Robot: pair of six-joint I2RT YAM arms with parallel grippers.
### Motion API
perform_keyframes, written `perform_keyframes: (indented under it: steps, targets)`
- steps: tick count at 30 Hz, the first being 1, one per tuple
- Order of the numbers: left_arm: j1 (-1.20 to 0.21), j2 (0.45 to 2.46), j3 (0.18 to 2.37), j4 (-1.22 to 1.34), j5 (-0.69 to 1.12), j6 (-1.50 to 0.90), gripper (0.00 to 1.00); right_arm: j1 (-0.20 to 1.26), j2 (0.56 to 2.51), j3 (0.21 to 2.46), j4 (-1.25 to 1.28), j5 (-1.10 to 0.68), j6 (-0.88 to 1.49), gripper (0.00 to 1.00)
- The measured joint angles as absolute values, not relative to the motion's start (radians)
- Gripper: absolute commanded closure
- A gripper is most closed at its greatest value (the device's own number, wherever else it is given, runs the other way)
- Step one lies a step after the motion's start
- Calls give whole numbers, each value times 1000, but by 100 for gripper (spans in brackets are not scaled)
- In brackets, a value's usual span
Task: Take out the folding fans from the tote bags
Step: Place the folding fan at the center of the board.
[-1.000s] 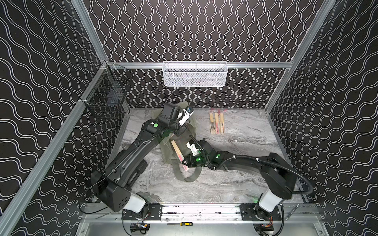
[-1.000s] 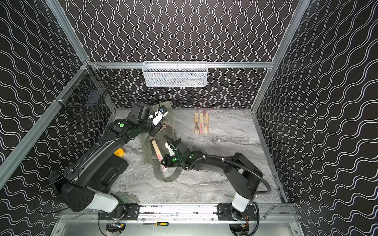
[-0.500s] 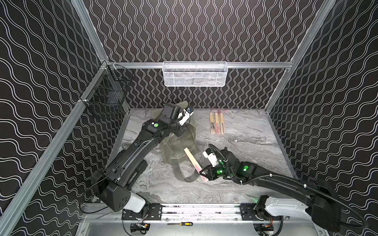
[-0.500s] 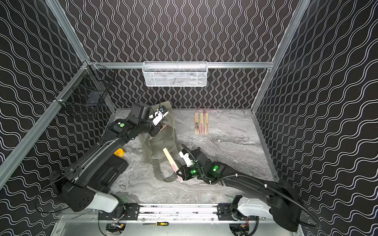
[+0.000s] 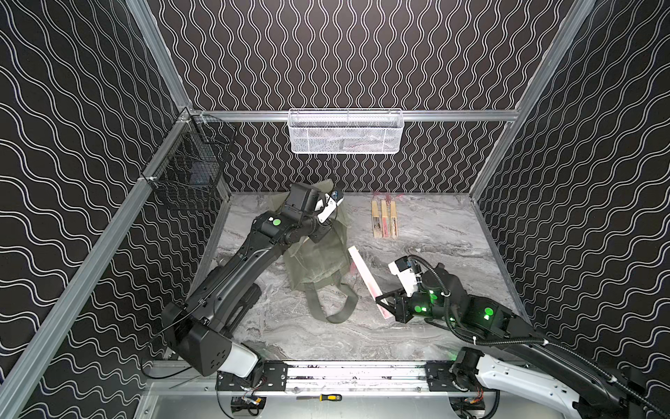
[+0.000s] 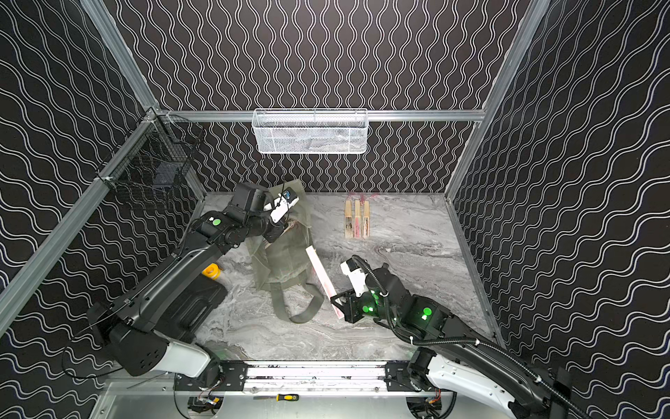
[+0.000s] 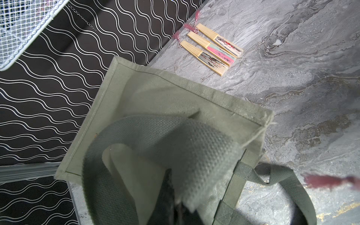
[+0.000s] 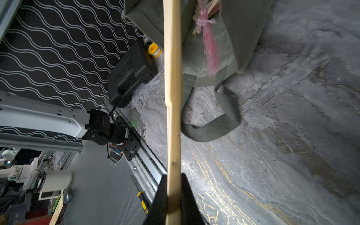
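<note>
Right claw (image 8: 173,178) pinches one fan (image 5: 365,277) by its end; lift clear of the tote bag (image 5: 319,261) ahead, without loosening.

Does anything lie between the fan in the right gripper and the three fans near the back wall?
Nothing visible does. The table between the held fan, in the right gripper, and the three fans is bare; the tote bag lies to the side.
</note>
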State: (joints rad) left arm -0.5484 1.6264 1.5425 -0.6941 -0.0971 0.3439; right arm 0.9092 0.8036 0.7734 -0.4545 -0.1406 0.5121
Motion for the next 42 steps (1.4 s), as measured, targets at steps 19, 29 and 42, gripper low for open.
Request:
perform_keyframes:
  steps: [19, 29, 42]
  targets:
    - [-550, 1626, 1542, -694, -97, 344, 100, 362, 1227, 876, -332, -55, 469, 94]
    - [-550, 1626, 1542, -694, -97, 344, 100, 220, 1618, 1349, -306, -29, 399, 96]
    - [-552, 1626, 1539, -691, -97, 344, 100, 126, 2051, 1715, -322, -120, 268, 95]
